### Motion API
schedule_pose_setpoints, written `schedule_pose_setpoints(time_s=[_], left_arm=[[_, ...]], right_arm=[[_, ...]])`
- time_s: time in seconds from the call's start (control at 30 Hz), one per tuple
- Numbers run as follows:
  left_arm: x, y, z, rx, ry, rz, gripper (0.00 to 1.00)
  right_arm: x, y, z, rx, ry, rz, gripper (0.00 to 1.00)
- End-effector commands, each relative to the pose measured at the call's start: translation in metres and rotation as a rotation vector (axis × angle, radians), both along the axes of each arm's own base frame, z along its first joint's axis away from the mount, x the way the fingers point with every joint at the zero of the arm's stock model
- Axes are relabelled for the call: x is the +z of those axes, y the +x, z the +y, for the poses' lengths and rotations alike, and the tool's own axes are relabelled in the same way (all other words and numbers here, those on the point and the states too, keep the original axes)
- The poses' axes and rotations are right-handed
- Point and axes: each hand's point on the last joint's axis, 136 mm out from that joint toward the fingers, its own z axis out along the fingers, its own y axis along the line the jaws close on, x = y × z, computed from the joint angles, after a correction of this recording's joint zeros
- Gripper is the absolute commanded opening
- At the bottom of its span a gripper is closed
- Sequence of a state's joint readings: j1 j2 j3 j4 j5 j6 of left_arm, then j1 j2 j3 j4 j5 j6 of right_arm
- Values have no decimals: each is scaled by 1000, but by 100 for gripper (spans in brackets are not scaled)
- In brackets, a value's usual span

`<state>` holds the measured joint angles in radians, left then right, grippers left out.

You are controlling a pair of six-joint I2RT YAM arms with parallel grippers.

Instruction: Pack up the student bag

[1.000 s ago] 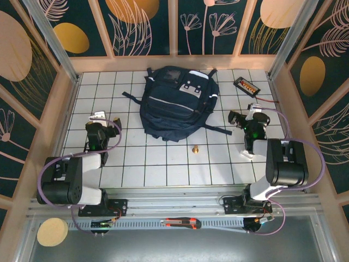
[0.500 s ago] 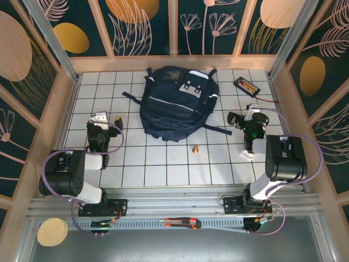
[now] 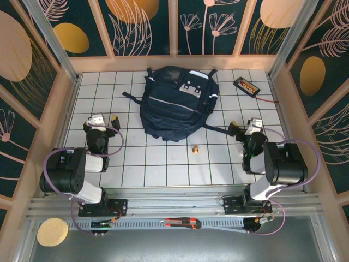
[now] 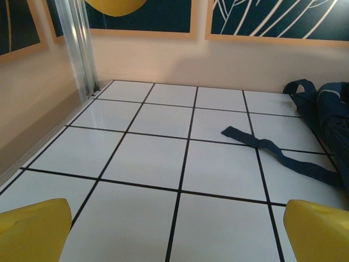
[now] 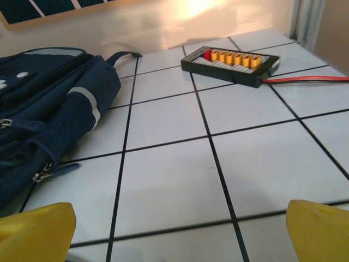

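The student bag [image 3: 177, 103], dark navy with pale stripes, lies flat at the back middle of the tiled table. Its edge [image 4: 334, 106] and a loose strap [image 4: 272, 150] show at the right of the left wrist view. Its side pocket [image 5: 52, 106] is at the left of the right wrist view. My left gripper [image 3: 105, 118] hangs open to the bag's left, its yellow fingertips [image 4: 32, 229] wide apart over bare tiles. My right gripper [image 3: 244, 129] is open to the bag's right, its fingertips [image 5: 322, 232] also spread with nothing between them.
A small brass piece [image 3: 194, 148] stands on the tiles in front of the bag. A black board with orange connectors [image 3: 246, 85] [image 5: 232, 60] and a red wire [image 5: 305, 79] lies at the back right. A utility knife [image 3: 182, 222] rests on the front rail.
Both arms have stayed at about the same height. The right gripper has drawn back slightly toward the front edge. Both grippers stay open and the bag has not moved.
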<state>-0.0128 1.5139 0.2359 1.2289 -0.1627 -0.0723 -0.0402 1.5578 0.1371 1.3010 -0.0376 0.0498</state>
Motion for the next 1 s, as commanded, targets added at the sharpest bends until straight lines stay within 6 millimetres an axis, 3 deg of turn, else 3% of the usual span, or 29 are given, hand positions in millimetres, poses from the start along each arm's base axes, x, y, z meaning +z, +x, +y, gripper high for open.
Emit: schedule_pose_setpoints(time_s=[0.0,0.2,0.97], left_arm=[[11,-1,5,25,-18,-54,99],[10,-2,5,24,-18,-54,99],[10,1,-1,-12,-8,-45,99]], right_arm=[[45,0,-10,-78,-44,-195,99],[34,20,-11,-87,-44,-115,99],[35,20,-10,-81,-47,-116,99]])
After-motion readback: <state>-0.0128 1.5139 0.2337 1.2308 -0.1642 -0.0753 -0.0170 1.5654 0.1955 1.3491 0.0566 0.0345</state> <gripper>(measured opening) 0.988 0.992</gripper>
